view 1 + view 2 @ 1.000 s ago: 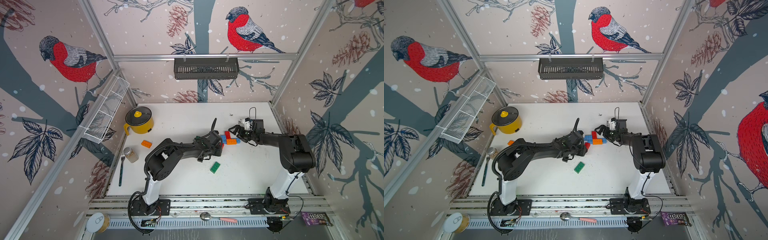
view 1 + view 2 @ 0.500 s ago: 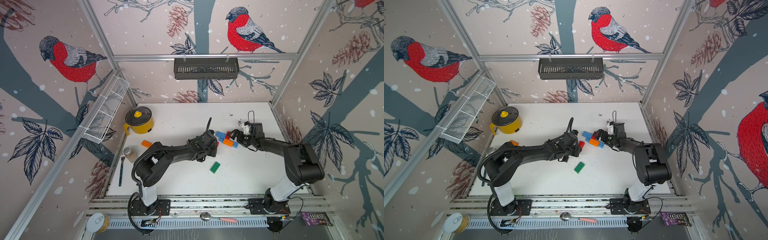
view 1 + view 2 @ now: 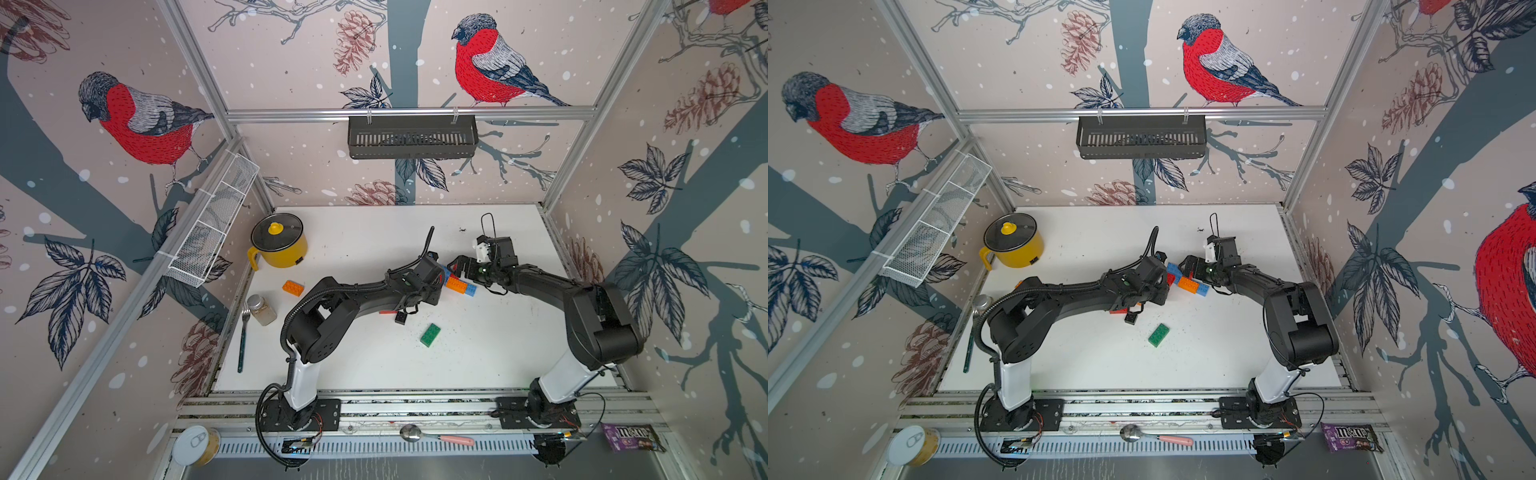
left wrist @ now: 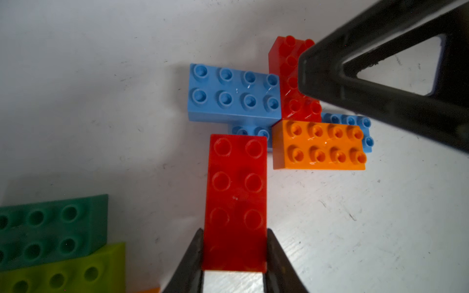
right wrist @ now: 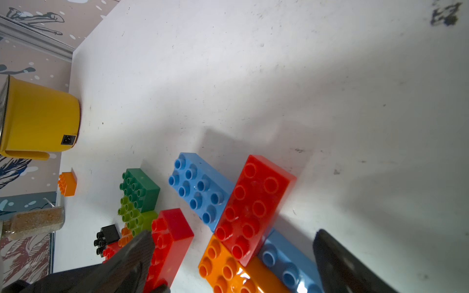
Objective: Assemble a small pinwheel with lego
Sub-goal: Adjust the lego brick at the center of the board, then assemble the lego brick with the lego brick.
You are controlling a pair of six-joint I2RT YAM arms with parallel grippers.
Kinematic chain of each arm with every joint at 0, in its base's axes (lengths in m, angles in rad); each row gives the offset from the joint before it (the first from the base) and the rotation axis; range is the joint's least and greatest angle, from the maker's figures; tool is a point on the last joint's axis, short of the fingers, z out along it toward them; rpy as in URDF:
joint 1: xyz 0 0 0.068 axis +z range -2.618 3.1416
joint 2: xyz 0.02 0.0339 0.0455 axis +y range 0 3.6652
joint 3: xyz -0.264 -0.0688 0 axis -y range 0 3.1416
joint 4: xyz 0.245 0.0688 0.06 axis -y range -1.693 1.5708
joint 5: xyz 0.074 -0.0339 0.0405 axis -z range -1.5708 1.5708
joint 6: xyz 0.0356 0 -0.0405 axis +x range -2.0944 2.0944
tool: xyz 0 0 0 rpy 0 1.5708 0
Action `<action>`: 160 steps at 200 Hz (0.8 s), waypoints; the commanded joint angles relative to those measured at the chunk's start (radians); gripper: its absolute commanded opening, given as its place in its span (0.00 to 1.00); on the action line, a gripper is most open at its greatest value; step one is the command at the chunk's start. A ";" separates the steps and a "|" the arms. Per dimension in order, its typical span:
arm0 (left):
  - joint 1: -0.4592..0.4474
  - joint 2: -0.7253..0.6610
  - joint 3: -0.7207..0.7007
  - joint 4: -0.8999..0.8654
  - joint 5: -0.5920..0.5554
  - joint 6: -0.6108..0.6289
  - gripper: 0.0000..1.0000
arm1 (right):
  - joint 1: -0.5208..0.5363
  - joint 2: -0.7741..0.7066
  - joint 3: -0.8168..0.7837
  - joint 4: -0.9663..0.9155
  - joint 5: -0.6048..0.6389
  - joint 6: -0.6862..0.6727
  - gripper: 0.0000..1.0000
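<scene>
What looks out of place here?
A metal spoon with a pink handle lies on the metal front rail, off the white table. A purple candy packet lies nearby. Neither looks needed for building.

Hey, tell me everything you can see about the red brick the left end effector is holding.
The red brick is an oblong of glossy plastic, two studs by four, studs facing up. The left end effector is shut on one short end, clamped across its long sides. Its free end reaches the lower blue brick, beside the orange brick; whether they touch is unclear.
</scene>
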 commanded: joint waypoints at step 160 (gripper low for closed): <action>-0.025 0.101 0.141 -0.083 -0.024 0.054 0.06 | 0.042 0.048 0.009 -0.062 0.035 -0.059 0.90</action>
